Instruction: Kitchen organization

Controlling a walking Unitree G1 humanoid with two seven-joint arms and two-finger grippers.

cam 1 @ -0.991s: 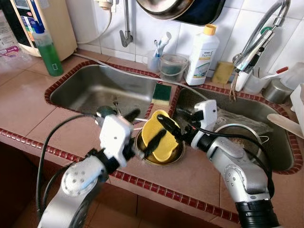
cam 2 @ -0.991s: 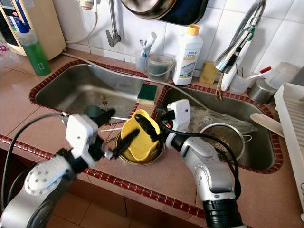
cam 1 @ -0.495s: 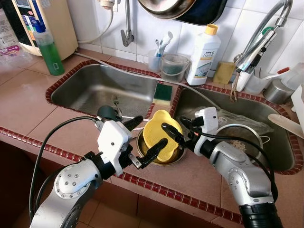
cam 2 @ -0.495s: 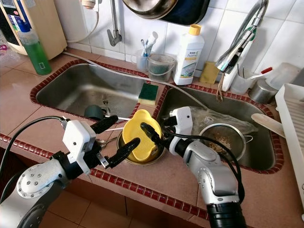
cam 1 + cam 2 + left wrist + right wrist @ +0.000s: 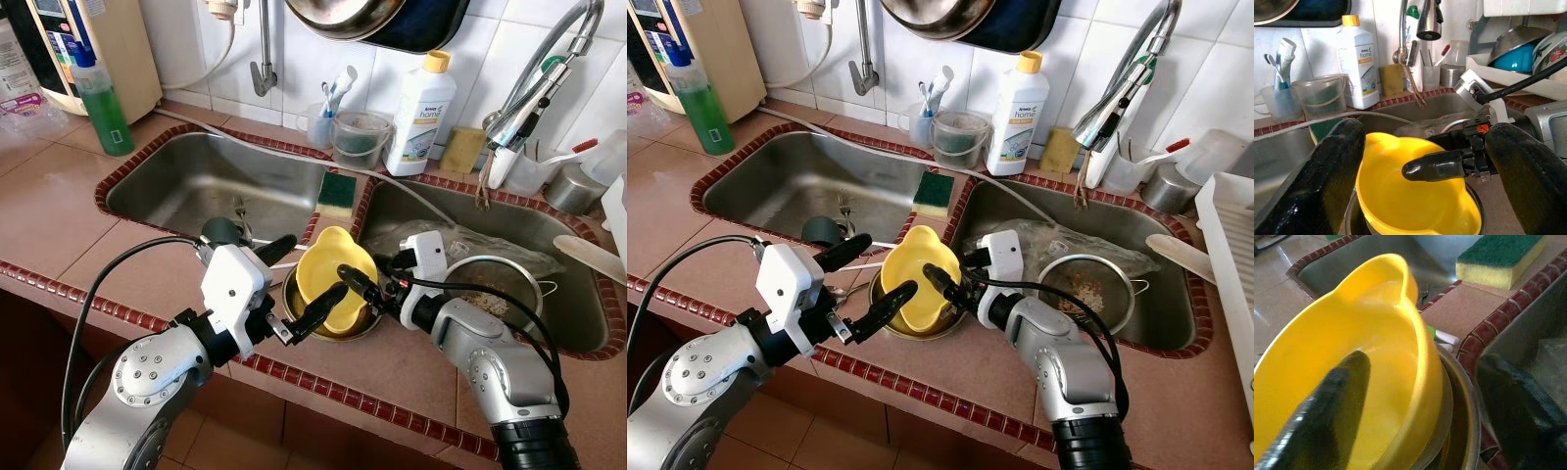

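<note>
Eyes first: we see a yellow bowl (image 5: pixel 333 279) tilted in a metal bowl (image 5: pixel 331 326) on the counter (image 5: pixel 59 211) between the two sinks. Our left gripper (image 5: pixel 299 279) has its fingers spread wide, one behind the bowl's left edge, one at its front. Our right gripper (image 5: pixel 950 277) straddles the right rim, one finger inside.

Left wrist view: we look between our parted black fingers (image 5: pixel 1327 171) at the yellow bowl, the other arm's finger lying over its hollow, a detergent bottle (image 5: pixel 1358 61) beyond.

Right wrist view: one finger (image 5: pixel 1334 404) sits inside the bowl, the other outside, the rim between them; whether they pinch it, we can't tell. A sponge (image 5: pixel 1501 257) lies on the divider.
</note>
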